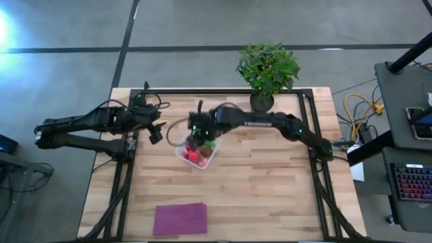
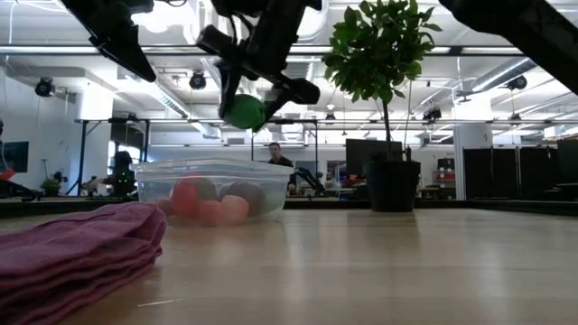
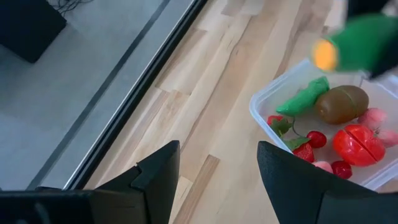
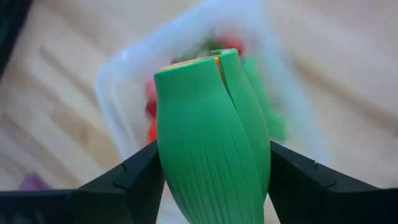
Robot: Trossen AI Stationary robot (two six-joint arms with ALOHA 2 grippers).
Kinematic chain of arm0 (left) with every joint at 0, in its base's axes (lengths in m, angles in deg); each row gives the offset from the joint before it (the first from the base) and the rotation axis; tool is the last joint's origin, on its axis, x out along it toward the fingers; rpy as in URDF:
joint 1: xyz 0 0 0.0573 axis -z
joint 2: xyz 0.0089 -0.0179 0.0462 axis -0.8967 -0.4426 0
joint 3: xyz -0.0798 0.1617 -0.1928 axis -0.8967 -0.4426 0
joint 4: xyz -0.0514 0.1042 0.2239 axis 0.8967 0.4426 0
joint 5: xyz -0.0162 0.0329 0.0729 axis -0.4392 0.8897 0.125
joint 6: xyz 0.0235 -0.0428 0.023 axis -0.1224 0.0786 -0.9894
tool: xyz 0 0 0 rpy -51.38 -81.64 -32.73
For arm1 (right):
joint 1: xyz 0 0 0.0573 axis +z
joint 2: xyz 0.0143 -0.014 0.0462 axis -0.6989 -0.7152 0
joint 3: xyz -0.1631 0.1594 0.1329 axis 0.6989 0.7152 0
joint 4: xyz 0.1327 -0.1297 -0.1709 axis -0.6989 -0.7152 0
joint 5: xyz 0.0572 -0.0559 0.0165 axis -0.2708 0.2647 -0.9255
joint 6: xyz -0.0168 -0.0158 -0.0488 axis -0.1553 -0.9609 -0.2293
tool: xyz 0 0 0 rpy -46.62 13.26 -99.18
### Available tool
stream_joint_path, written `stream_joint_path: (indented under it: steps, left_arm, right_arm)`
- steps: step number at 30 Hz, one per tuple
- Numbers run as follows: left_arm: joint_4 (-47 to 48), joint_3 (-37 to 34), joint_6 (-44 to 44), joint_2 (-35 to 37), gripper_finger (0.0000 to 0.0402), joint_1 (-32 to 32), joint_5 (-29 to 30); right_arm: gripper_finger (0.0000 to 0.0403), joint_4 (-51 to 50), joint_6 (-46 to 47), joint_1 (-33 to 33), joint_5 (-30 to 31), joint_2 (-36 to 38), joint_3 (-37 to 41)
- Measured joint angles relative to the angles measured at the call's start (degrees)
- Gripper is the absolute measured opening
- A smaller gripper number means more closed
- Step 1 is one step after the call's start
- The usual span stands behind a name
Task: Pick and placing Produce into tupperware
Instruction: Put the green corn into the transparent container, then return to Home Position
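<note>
Placing step: right gripper (image 4: 214, 171) clamping ribbed green oval vegetable (image 4: 211, 134) above clear squarish plastic tupperware (image 1: 181, 154); needing lowering, releasing. Left gripper (image 3: 217, 180) gaping, idling beside.

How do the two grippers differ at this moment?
The right gripper has its jaws shut on a green toy vegetable; the left gripper has its jaws open and holds nothing. The right gripper hangs directly above the tupperware, which already holds produce; the left gripper sits beside the container, off to its left. Both are off the table.
</note>
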Motion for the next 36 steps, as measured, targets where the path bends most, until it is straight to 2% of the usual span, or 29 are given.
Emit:
stream_joint_path:
  steps: [8,18,23,29,32,35,36]
  left_arm:
    - [-0.1,0.0,-0.1,3.3,0.0201,0.0,0.0]
    - [-0.7,-0.1,1.6,6.7,0.0201,0.1,-0.5]
    - [0.0,-0.2,1.5,6.9,0.0201,0.0,-0.6]
    - [0.5,-0.2,0.5,6.6,0.0201,0.0,-0.6]
    - [0.6,0.0,-0.7,6.6,0.0201,0.0,-0.6]
    - [0.5,0.6,-1.5,6.6,0.0201,0.0,-0.6]
    - [0.5,1.0,-0.2,6.6,0.0201,0.0,-0.6]
  right_arm:
    - [0.0239,3.4,2.9,3.9,-0.1,-4.9,0.4]
    - [0.0333,3.1,2.3,3.6,1.0,-7.0,-0.2]
    - [0.035,3.3,0.6,3.6,4.8,-3.0,-0.1]
    - [0.0345,5.3,-5.9,3.5,4.6,6.6,-0.2]
    - [0.0342,4.7,-5.4,3.1,5.7,11.7,-0.2]
    - [0.0342,6.6,-1.1,2.7,8.7,16.2,-0.1]
    - [0.0343,8.6,-4.5,3.0,9.5,17.5,-0.1]
